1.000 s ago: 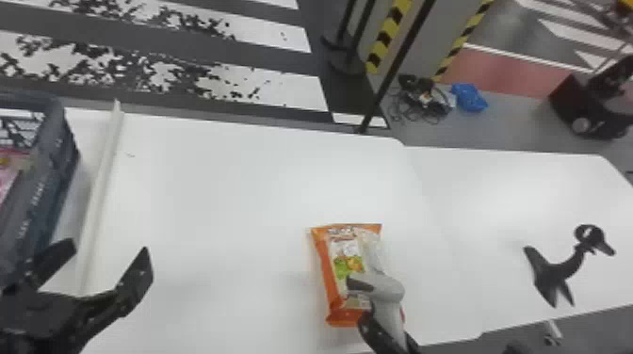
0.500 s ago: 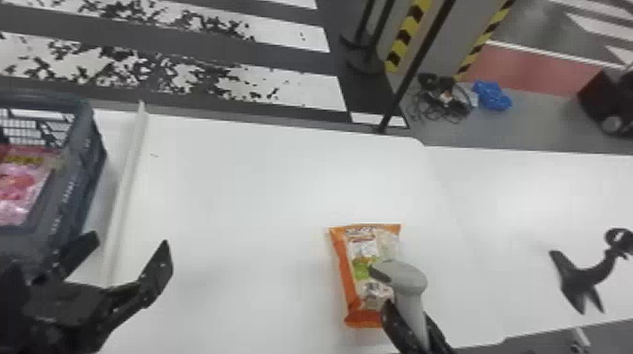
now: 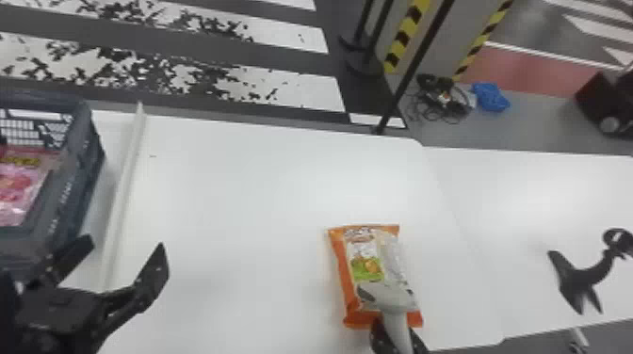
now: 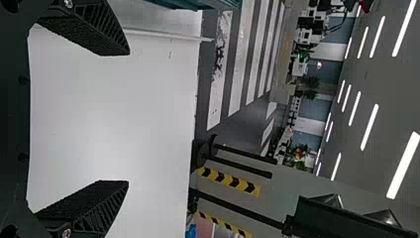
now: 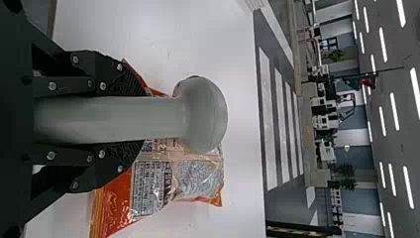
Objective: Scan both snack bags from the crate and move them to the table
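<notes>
The orange plastic snack bag with a clear front (image 3: 362,266) looks light, soft and slippery, best pinched gently across its middle so the contents aren't crushed; it lies flat on the white counter (image 3: 245,197), glossy and crinkled, under the grey plastic scanner (image 5: 124,119) clamped in the right gripper (image 5: 141,116). The left gripper (image 3: 127,240), fingers spread wide, is empty beside the dark grey plastic crate (image 3: 75,188), where the pink snack bag (image 3: 21,188) sits.

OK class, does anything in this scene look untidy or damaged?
Yes, on the floor beyond the table: cables lie tangled, and the white stripes look patchy, perhaps worn. The orange snack bag seems intact.
</notes>
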`<state>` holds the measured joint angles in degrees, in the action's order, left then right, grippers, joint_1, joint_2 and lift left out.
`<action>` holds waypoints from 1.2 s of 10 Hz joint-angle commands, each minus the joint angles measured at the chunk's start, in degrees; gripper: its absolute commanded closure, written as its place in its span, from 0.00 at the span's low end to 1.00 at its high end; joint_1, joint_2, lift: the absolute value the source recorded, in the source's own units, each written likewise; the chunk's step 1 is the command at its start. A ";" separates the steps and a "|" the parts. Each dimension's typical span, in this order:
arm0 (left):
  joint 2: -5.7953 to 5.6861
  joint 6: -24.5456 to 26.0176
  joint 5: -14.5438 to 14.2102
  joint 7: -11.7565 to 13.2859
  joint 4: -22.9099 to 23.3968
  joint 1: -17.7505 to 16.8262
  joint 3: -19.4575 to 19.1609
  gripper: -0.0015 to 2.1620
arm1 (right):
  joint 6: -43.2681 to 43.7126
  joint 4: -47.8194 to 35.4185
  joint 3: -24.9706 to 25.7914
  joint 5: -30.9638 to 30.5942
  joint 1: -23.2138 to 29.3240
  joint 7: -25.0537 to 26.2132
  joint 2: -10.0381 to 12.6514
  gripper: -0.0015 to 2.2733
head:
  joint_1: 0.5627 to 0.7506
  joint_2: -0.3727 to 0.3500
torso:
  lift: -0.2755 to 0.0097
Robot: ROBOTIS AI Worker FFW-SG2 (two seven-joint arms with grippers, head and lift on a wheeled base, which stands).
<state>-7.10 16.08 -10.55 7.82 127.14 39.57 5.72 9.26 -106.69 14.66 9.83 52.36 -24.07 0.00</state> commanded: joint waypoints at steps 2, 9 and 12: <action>0.07 -2.06 -2.64 0.88 1.27 1.56 -0.89 0.03 | -0.25 3.33 -0.51 0.01 -1.91 -0.01 -0.09 0.99 | 0.70 0.11 | 0.66; -0.02 -1.70 -1.93 0.79 1.09 1.56 -1.24 0.03 | -2.72 -4.76 5.30 9.51 0.20 -1.59 -0.09 0.99 | 0.70 0.09 | 0.66; -0.64 -1.53 -1.76 0.97 2.50 3.50 -1.50 0.03 | -17.83 -0.89 14.26 11.26 -12.81 -5.37 -3.08 0.99 | 0.70 0.03 | 0.66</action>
<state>-7.68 14.47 -12.30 8.79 129.50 42.73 4.31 -6.60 -108.91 27.71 21.14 42.02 -29.41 -1.74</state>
